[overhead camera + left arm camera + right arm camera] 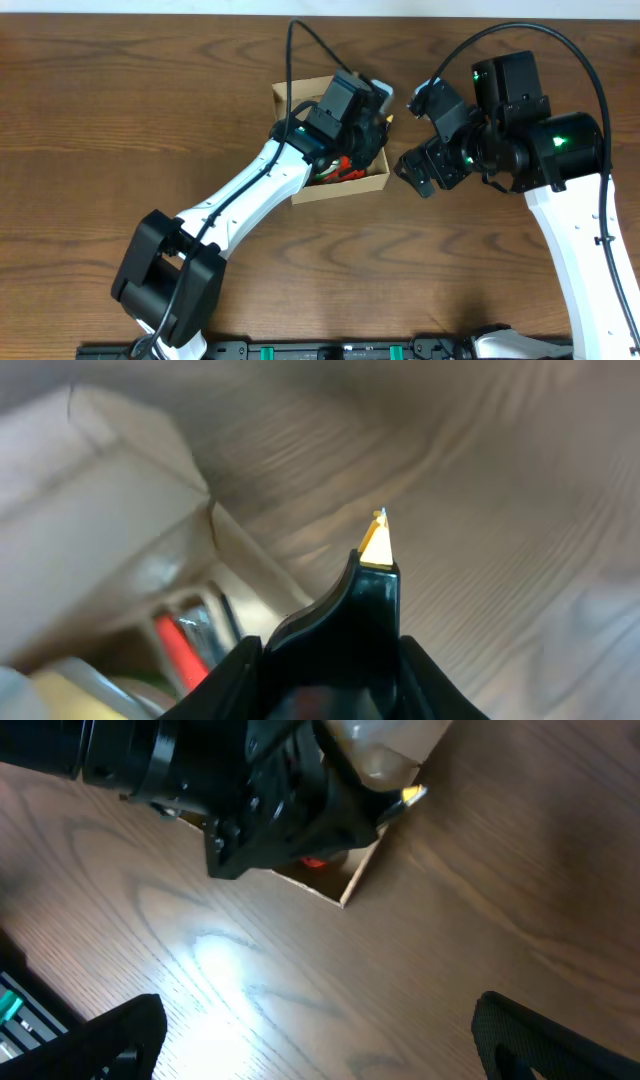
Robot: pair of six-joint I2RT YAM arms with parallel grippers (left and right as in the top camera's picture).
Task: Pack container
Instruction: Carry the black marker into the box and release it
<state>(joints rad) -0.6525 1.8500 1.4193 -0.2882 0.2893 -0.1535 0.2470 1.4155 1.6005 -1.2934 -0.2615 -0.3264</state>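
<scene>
1. Over the far middle of the table [120,120], in the overhead view, the left gripper [378,112] hangs above the right end of the container [345,188]. The box lies open with red items inside. The right gripper [412,172] waits just right of it. With the two wrists this near, either one swinging sideways could knock the other.
2. Close in, from the left wrist, a black object [370,600] with a yellow tip, held in the jaws, points past the box's right wall. A red item [180,650] lies inside. These jaws stand about a third open. A descent from here might catch the wall and shove the light box.
3. Seen from the right wrist, the pale tip of the held object [385,740] shows at the left gripper. Released here, it might fall outside the corner. The right jaws are spread wide, holding nothing.
</scene>
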